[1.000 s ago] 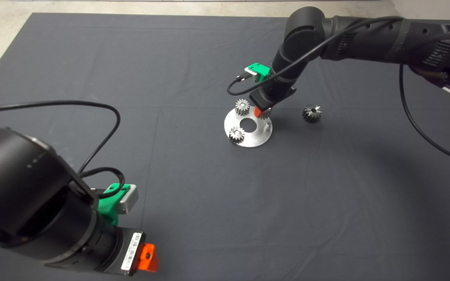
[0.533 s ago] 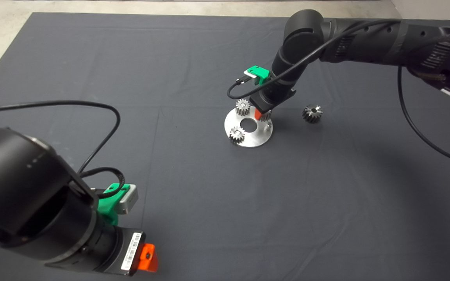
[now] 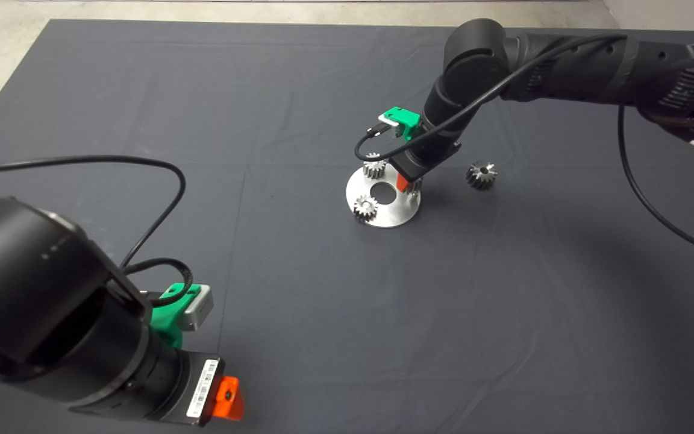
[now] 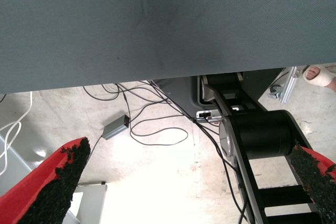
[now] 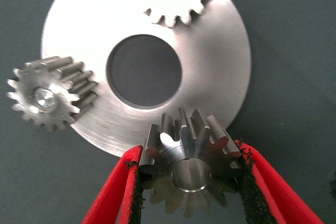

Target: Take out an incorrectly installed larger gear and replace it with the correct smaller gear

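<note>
My right gripper (image 3: 408, 184) is shut on the smaller gear (image 5: 190, 169), a grey-silver gear with coarse teeth, its two red fingers (image 5: 118, 187) pressing on opposite sides. It holds that gear (image 3: 413, 185) low over the right rim of the round silver plate (image 3: 392, 212). Something silvery shows inside the gear's centre hole. I cannot tell whether the gear is seated on the plate (image 5: 220, 66). The larger gear (image 3: 481, 175), with long splayed teeth and a dark hole, lies on the mat right of the plate. My left gripper (image 3: 226, 398) is parked open at the lower left.
Two pale fine-toothed gears stand on the plate, one at its far edge (image 3: 373, 166) and one at its near-left edge (image 3: 364, 208), around a large centre hole (image 5: 144, 70). The left wrist view shows the mat's edge, floor cables (image 4: 157, 129) and a person's foot (image 4: 319, 74).
The right gripper has carried the smaller gear a little to the right and down, over the plate's right rim. It now covers the bare peg that showed there before. The left arm has not moved.
</note>
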